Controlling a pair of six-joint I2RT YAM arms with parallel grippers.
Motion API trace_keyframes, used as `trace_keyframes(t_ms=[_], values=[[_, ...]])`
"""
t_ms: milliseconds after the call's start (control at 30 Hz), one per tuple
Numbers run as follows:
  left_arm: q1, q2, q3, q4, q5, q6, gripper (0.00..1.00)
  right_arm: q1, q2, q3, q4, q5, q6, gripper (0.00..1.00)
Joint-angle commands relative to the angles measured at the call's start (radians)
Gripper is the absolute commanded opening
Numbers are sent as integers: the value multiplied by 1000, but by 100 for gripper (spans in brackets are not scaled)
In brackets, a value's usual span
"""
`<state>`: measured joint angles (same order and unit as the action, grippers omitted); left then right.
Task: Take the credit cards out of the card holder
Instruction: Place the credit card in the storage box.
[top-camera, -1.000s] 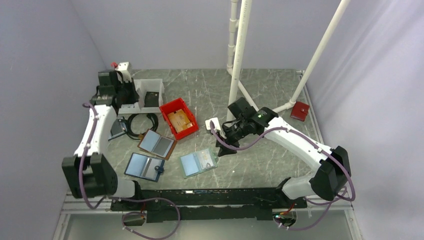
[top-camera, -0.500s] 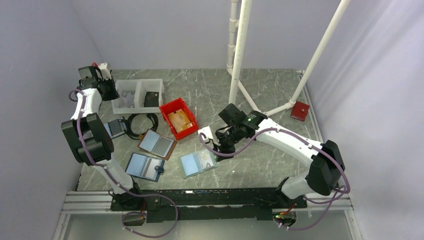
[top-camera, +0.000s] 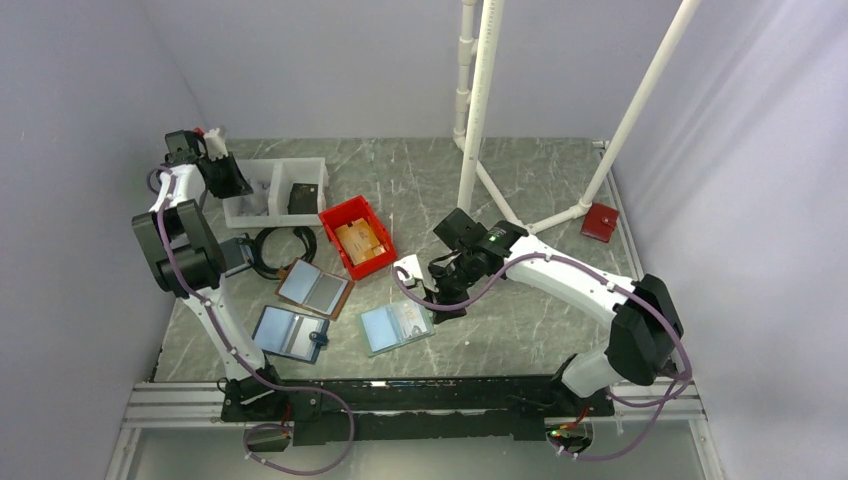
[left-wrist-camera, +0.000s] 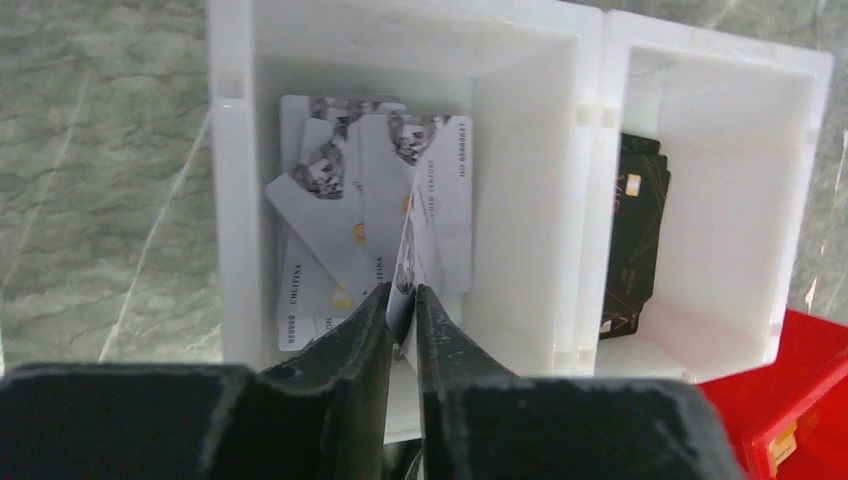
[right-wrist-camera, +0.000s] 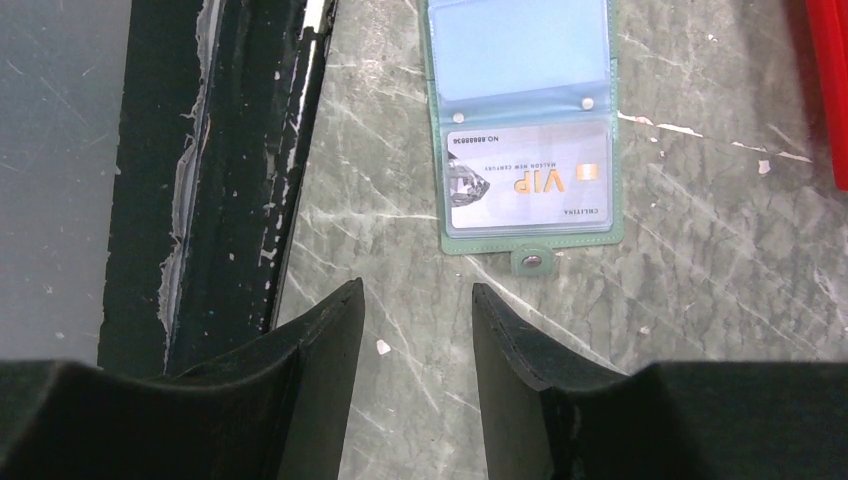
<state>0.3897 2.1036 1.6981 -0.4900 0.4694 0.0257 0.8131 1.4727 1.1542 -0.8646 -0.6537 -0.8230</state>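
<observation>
Your left arm has stretched out forward and down. The left pincer (left-wrist-camera: 403, 320) now hangs over the left side of the white bin (left-wrist-camera: 232, 200), nearly shut on one white card (left-wrist-camera: 410, 255). That card looks ready to drop. Your right pincer (right-wrist-camera: 415, 320), open and empty, has slid close to the card holder (right-wrist-camera: 520, 50) lying open on the desk (right-wrist-camera: 700, 300). A VIP card (right-wrist-camera: 525, 185) still sits in its pocket, so that one is likely next.

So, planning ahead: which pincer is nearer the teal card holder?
Right. The right pincer hovers beside the teal card holder; the left pincer is far off, over the white plastic bin.
</observation>
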Motion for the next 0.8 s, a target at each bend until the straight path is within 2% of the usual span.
trace_keyframes(t_ms=[0,67,133,200,300,433,600,767], values=[[8,14,121,-78,-99,-81,23,3,4,16,-11,-3,-29,46],[8,-16,142,-87,-154,-117,27,2,3,16,-14,-3,-33,46],[8,-76,122,-59,-209,-161,37,0,0,17,-18,-2,-38,46],[8,-152,80,-26,-230,-195,46,-1,-5,16,-25,-4,-47,46],[8,-271,8,-8,-217,-226,52,-5,-18,12,-40,-14,-67,46],[16,-504,-215,46,-154,-321,63,-25,-61,-3,-52,-30,-94,46],[23,-824,-566,175,-49,-470,98,-78,-143,-54,-30,-72,-111,46],[22,-1112,-860,266,91,-595,99,-134,-200,-96,8,-93,-106,47]])
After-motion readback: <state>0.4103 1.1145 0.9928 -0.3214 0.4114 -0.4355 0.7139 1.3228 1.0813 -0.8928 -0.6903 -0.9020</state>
